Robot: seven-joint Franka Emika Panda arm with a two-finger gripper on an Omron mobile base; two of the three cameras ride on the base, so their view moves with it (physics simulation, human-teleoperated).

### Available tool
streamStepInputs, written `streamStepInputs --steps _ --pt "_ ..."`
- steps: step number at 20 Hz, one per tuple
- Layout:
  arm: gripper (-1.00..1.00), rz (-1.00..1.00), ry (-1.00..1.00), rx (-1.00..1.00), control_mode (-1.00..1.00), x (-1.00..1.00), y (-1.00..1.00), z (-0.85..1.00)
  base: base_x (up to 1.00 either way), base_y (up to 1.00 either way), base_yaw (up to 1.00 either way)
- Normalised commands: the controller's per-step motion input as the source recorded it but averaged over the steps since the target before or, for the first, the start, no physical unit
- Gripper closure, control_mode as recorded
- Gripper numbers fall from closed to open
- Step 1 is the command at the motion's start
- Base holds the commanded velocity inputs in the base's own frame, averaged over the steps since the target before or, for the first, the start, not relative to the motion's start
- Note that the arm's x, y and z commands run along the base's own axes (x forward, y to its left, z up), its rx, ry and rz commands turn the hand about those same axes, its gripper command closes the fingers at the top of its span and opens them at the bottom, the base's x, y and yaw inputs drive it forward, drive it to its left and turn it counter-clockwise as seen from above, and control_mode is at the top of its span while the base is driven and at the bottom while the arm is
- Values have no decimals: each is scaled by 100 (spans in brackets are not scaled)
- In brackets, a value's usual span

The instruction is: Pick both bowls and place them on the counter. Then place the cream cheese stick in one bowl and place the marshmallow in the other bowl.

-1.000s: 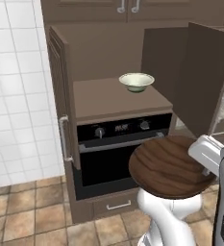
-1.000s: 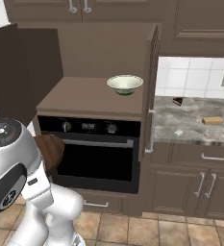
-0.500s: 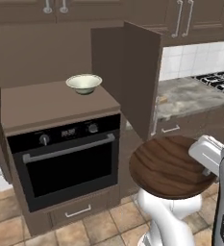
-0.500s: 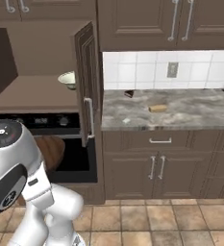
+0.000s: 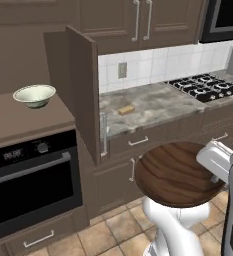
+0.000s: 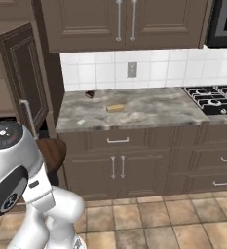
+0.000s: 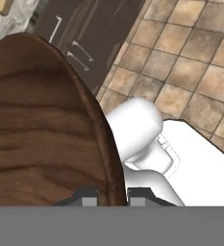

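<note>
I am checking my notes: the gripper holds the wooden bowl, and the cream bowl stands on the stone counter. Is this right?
One error: the cream bowl stands on the brown shelf above the oven, as the left base view shows. The gripper does hold the wooden bowl.

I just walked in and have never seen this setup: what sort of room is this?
A home-style kitchen, rendered rather than real: a built-in oven, a gas cooktop set in a marbled stone counter, and brown cabinets above a tiled floor.
</note>
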Motion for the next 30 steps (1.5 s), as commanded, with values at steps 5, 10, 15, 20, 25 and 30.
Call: streamStepInputs --steps 5,10,15,20,25,30 --pt "100 0 0 0 100 0 0 0 49 -53 -9" --pt "100 0 0 0 100 0 0 0 72 -19 -1" --pt "100 0 0 0 100 0 0 0 91 -4 0" --pt "100 0 0 0 100 0 0 0 56 -29 2" --pt "100 0 0 0 100 0 0 0 38 -71 10" --pt "100 0 0 0 100 0 0 0 54 -34 9"
